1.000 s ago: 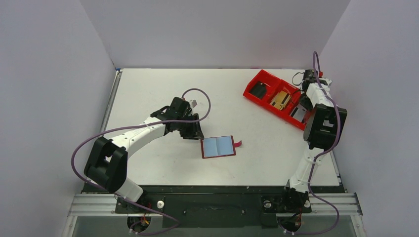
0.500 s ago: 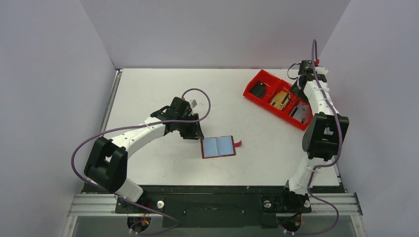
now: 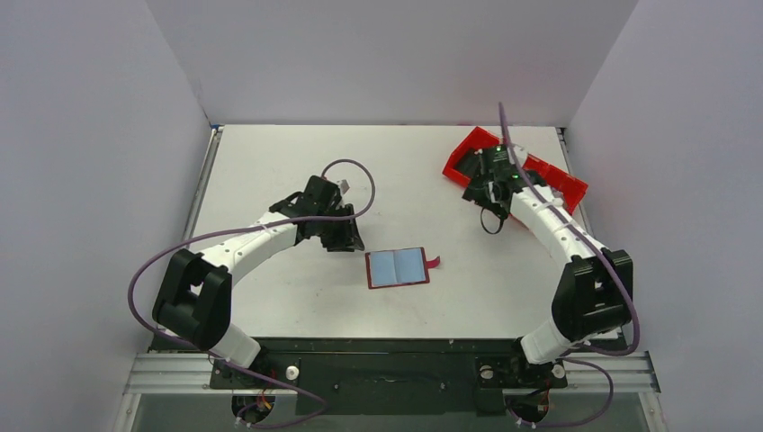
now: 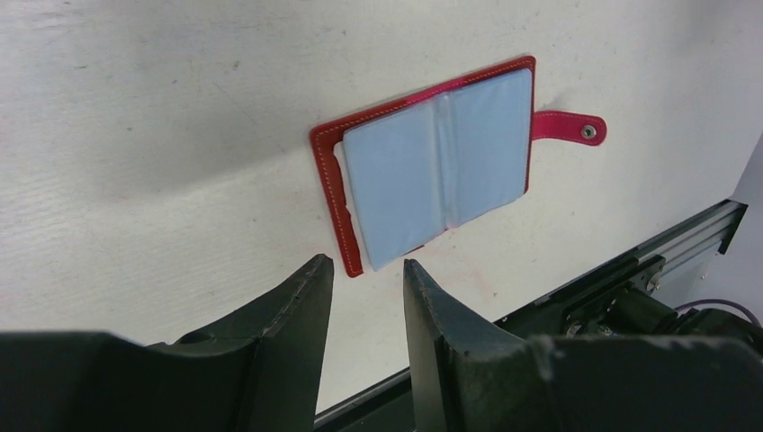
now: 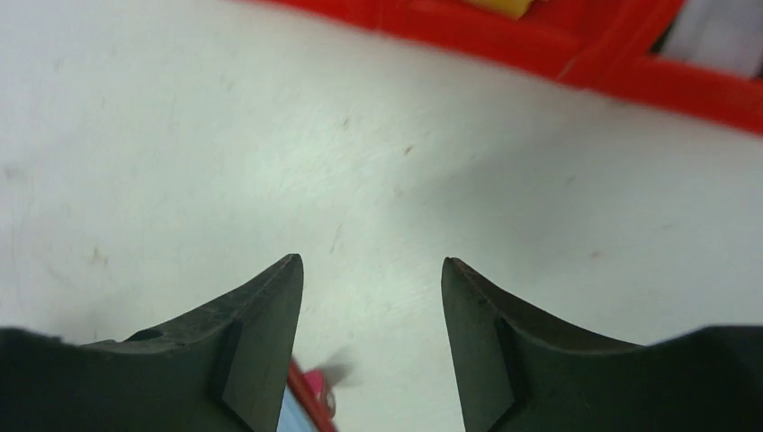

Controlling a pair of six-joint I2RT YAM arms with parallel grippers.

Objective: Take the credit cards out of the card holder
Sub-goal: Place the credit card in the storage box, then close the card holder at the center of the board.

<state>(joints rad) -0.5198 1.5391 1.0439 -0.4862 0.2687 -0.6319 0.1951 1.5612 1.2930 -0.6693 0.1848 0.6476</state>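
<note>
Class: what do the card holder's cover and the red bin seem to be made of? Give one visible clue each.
Card holder: probably leather or imitation, glossy dark red; pale stitching along its edge and a snap strap. Red bin: likely moulded plastic, uniform bright red with thin walls.

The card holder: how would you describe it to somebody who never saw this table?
On the white table, look near the middle, just beside the left claw. The card holder lies open like a book. Unlike the bright red bin at the far right, it is small, flat, dark red, pale blue inside, with a snap tab.
</note>
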